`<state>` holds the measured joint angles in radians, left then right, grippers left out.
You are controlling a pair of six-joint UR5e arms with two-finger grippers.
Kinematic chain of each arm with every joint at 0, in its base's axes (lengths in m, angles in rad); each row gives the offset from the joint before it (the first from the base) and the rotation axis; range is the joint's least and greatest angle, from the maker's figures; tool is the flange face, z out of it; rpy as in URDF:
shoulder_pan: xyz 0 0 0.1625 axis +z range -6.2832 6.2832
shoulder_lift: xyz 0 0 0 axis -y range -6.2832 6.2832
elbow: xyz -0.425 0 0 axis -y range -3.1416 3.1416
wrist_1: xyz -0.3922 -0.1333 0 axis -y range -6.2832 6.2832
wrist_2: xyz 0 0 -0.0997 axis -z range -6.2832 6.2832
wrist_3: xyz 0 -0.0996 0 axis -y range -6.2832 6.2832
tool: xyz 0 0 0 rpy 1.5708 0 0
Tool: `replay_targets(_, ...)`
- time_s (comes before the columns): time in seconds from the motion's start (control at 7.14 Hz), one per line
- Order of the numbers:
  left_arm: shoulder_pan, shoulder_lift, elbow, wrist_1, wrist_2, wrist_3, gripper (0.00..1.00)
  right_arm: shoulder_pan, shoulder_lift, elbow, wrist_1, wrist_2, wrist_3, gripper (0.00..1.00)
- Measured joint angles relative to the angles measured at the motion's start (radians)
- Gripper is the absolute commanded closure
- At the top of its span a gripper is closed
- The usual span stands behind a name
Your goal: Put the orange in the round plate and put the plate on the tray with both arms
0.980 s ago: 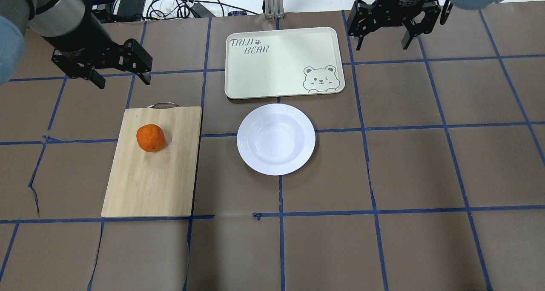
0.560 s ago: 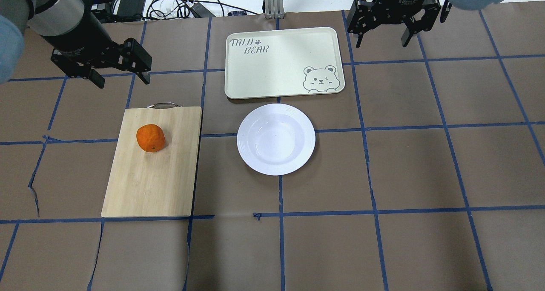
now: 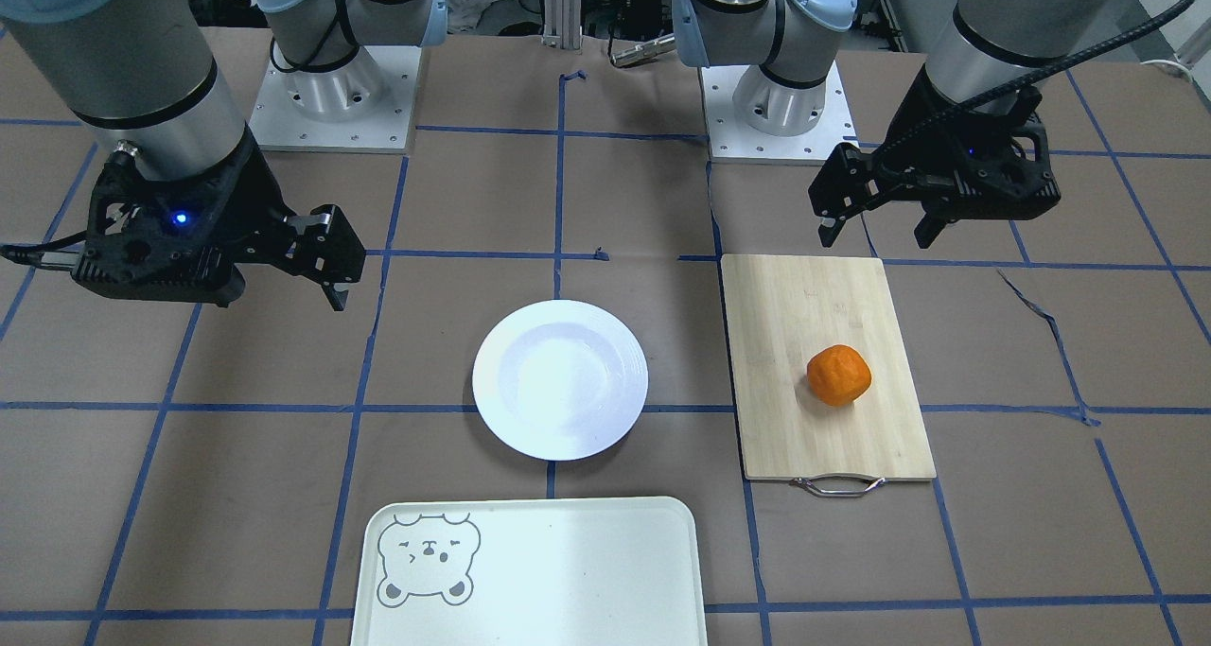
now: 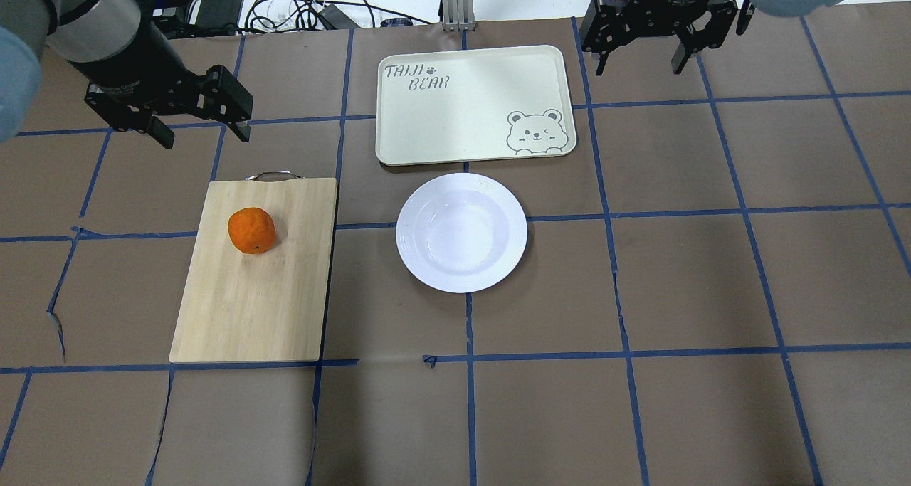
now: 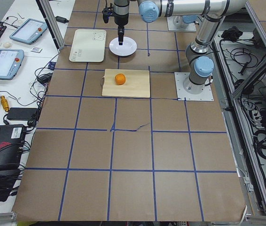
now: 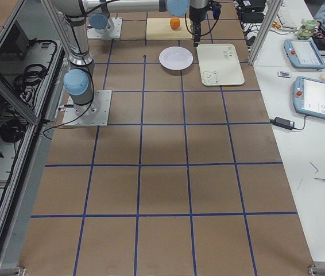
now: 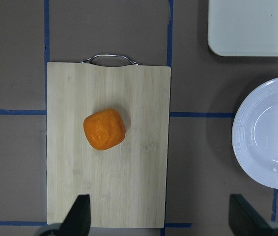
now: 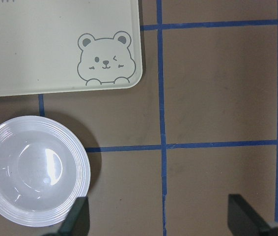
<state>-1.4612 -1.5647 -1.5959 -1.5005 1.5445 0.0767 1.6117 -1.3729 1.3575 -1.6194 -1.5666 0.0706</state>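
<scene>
The orange (image 4: 251, 231) (image 3: 838, 375) (image 7: 104, 129) lies on a bamboo cutting board. To its right the white round plate (image 4: 461, 232) (image 3: 560, 379) (image 8: 33, 169) sits on the table with nothing in it. Just beyond the plate lies the pale tray (image 4: 473, 105) (image 3: 568, 570) with its bear drawing. My left gripper (image 4: 205, 136) (image 3: 875, 239) (image 7: 161, 219) hovers open high over the board. Above the table beside the tray's far right corner, my right gripper (image 4: 638, 66) (image 3: 284, 296) (image 8: 158, 216) is also open and holds nothing.
The bamboo cutting board (image 4: 249, 294) (image 3: 823, 296) has a metal handle (image 4: 272, 176) pointing at the far side. Brown paper with blue tape lines covers the table. Cables and devices lie past the far edge (image 4: 285, 6).
The right gripper has drifted very slightly toward the far side of the table, while the left one has stayed in place. The orange, plate and tray have not moved.
</scene>
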Motion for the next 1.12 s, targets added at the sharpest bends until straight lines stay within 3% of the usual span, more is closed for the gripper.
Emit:
replay_targets(0.42, 0.008, -0.014, -0.007, -0.002, 0.008, 0.000, 0.00, -0.001, 0.001, 0.001, -0.001, 0.000, 0.002, 0.00)
replay_targets(0.7, 0.033, -0.056, -0.043, 0.006, 0.098, 0.000, 0.00, -0.001, 0.001, 0.003, -0.001, 0.000, 0.007, 0.00)
replay_targets(1.12, 0.044, -0.144, -0.155, 0.180, 0.213, -0.022, 0.00, -0.003, 0.002, 0.004, -0.002, 0.000, 0.004, 0.00)
